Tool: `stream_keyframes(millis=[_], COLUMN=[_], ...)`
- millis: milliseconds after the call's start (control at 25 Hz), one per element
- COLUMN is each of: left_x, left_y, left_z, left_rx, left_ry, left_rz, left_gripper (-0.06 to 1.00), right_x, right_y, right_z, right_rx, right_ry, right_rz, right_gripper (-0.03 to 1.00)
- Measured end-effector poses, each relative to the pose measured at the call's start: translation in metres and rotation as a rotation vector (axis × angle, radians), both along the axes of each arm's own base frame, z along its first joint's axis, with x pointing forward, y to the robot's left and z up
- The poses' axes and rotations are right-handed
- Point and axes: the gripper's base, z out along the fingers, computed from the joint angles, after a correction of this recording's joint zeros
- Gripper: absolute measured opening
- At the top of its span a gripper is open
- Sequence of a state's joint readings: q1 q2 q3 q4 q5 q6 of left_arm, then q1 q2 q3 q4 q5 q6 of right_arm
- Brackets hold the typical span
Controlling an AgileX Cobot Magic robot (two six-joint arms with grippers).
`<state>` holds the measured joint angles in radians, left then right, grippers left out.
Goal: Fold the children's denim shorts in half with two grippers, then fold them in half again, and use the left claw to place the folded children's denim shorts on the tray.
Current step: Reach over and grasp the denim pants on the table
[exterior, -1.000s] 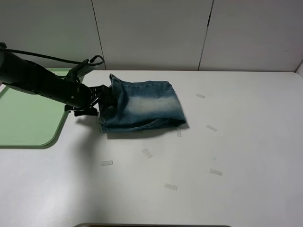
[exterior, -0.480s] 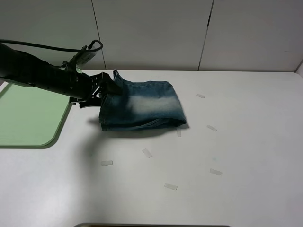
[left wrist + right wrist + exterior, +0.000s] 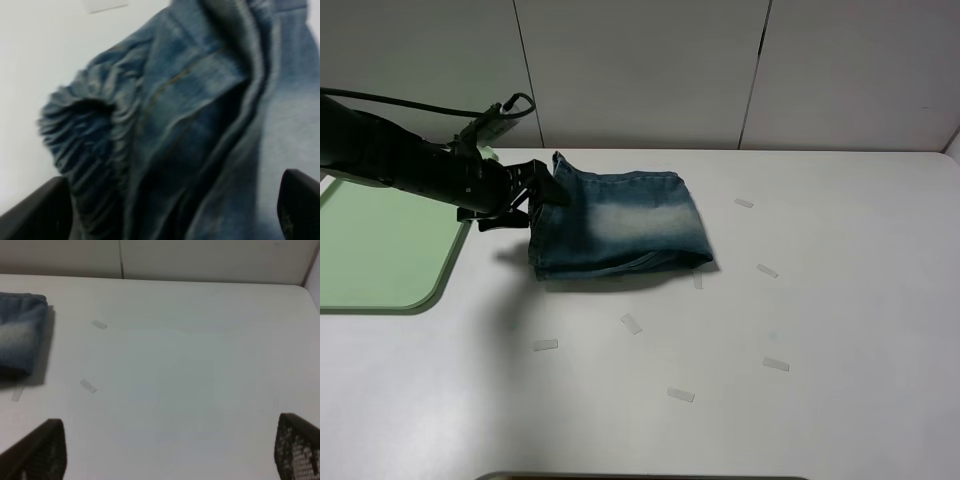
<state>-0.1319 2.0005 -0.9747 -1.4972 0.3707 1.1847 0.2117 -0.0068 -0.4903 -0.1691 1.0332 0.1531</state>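
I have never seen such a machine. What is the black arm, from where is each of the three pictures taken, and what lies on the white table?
It is a robot with two arms, each ending in a pincer. One picture comes from a high camera looking down on the table. The other two come from cameras on the wrists.

In the high view, the left pincer is at the edge of the folded denim shorts, with that corner raised; whether it has closed on the cloth I cannot tell. The left wrist view shows the same shorts very close. Beside them lies a pale green tray. Small tape strips are scattered on the table.

The right wrist view shows mostly bare table, with the right pincer open and empty.
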Motion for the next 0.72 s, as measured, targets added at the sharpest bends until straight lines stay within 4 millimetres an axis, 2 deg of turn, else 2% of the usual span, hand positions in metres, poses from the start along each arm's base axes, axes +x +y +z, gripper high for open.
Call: stream_keyframes(millis=[320, 520, 720], left_x=[-0.003, -0.004, -0.001], left_y=[0.003, 0.003, -0.002], left_z=[-0.005, -0.024, -0.027], left_rx=[0.049, 0.081, 0.065], left_ry=[-0.008, 0.015, 0.016], left_rz=[-0.015, -0.056, -0.05], left_gripper=[0.82, 0.81, 0.81], right_x=[0.0, 0.0, 0.0], right_y=[0.0, 0.0, 0.0], right_z=[0.0, 0.0, 0.0], right_rx=[0.0, 0.0, 0.0], right_ry=[0.0, 0.0, 0.0], right_rz=[0.0, 0.0, 0.0], right_gripper=[0.63, 0.63, 0.63])
